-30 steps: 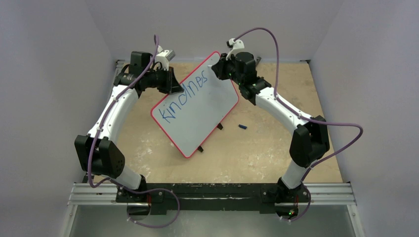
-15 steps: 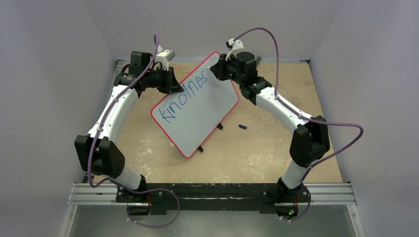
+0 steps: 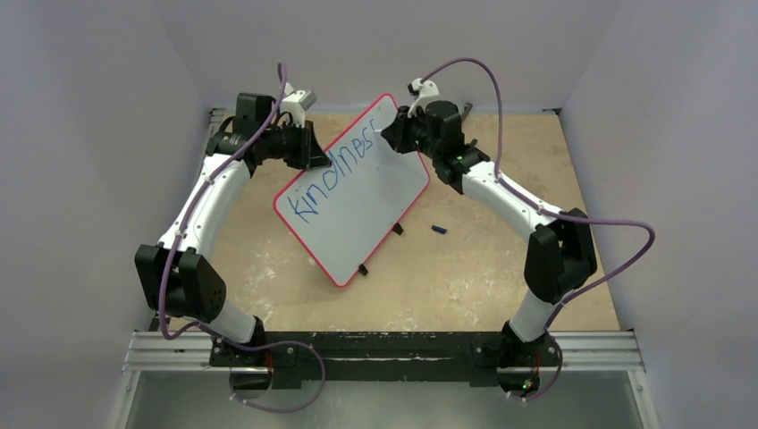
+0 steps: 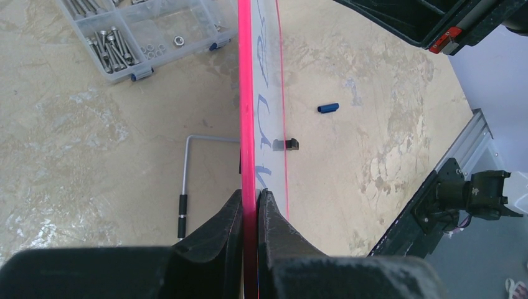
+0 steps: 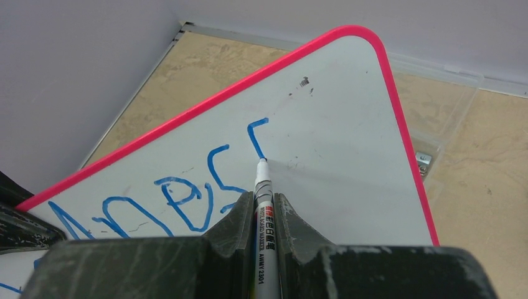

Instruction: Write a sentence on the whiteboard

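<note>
While the left claw [image 4: 250, 198] pinches the tilted red-rimmed whiteboard [image 3: 368, 207], the right claw [image 5: 264, 204] holds a marker [image 5: 262, 187] on its blue word [image 3: 332, 173].

pale grey-lilac walls [image 3: 80, 107] close in on three sides of my table [image 3: 465, 268], its tan top scuffed and blotched with white. an aluminium rail [image 3: 608, 350] runs along the near edge, a grey metal sheet [image 3: 402, 407] below it. the light is even and soft.

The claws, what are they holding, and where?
The left claw pinches the whiteboard by its red rim; the right claw grips a marker by its barrel.
</note>
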You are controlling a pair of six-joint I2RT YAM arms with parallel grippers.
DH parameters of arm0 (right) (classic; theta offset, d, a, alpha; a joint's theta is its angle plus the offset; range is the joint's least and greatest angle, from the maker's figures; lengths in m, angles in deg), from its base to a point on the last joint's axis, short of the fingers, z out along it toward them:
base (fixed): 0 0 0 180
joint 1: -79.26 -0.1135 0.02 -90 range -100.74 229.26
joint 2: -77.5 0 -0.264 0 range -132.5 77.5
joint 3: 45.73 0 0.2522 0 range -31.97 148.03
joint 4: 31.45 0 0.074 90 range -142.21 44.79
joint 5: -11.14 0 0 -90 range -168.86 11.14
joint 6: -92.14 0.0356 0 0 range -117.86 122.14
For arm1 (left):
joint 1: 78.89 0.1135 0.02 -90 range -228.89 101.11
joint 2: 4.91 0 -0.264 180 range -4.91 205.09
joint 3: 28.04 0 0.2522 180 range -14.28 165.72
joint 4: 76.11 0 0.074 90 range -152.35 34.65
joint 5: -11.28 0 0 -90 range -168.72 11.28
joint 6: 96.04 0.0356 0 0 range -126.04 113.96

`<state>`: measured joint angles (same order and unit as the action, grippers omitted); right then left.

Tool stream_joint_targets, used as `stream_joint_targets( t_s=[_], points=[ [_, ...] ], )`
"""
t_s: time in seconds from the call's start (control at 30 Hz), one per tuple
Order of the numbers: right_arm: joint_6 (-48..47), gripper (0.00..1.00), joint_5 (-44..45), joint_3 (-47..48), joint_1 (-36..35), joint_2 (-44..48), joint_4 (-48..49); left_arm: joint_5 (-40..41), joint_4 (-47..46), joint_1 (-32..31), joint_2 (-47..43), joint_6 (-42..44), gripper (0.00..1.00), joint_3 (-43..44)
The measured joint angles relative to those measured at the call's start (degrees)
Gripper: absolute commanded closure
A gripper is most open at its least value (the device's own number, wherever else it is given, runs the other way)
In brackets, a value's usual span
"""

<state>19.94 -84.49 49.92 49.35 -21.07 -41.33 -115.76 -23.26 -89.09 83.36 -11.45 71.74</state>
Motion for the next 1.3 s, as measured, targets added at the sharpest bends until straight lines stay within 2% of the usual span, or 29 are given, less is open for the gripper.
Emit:
stream_joint_targets(
  t_s=[0.6, 1.3],
  points=[
    [0.0, 1.00, 4.6, 0.0, 0.0, 0.0, -1.4, -0.1, 0.0, 0.0, 0.0, 0.0, 1.00, 0.0],
    [0.0, 1.00, 2.9, -1.8, 0.3, 0.7, -3.2, 0.0, 0.4, 0.0, -0.2, 0.0, 1.00, 0.0]
  ],
)
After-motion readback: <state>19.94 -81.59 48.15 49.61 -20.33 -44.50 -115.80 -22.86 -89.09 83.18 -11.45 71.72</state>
